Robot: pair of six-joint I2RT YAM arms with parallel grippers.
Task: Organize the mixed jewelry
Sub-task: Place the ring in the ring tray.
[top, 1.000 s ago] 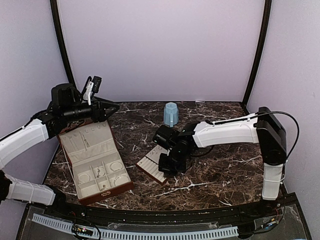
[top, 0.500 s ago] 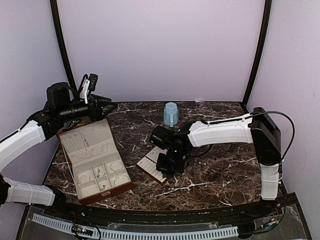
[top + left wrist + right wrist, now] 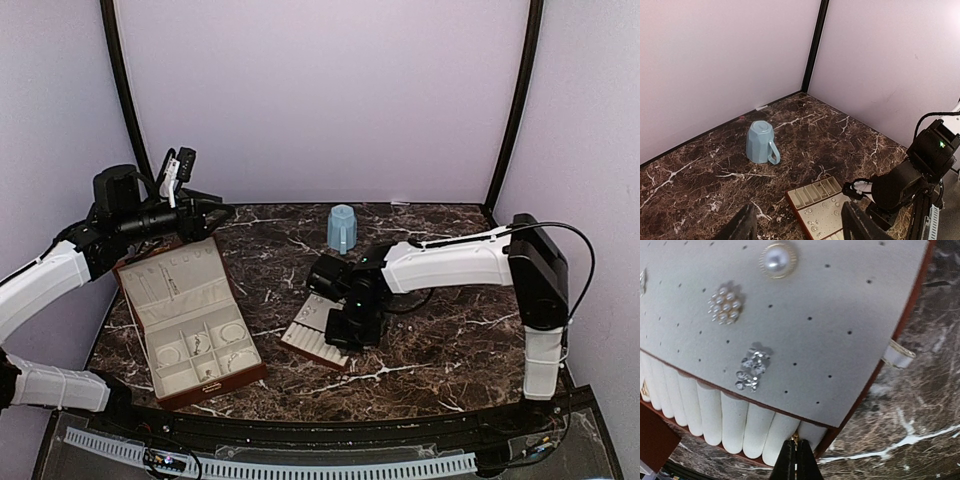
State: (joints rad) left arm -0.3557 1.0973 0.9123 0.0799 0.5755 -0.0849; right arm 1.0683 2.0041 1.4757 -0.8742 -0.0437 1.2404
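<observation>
Right claw (image 3: 796, 444) shut tight at the edge of the cream tray (image 3: 840, 315).
Its two fingers (image 3: 789, 465) are pressed together just by the white rolls (image 3: 730, 422) at the edge of the tray, and a tiny gold bit (image 3: 795, 437) is seen at their tips, but it cannot be told if it is held. Small pieces are stuck in the flat pad of the tray, among them a pearl stud (image 3: 778, 258), a bead stud (image 3: 726, 306) and a sparkly silver stud (image 3: 751, 369). Over by the back of the brown box (image 3: 135, 300), the left claw (image 3: 799, 222) is held up in the air, with its fingers spread wide apart and nothing between them. Thin rings (image 3: 232, 333) are seen in the little cream rooms of the box. A blue mug (image 3: 760, 142) is seen on the marble table (image 3: 440, 340), behind the tray.
</observation>
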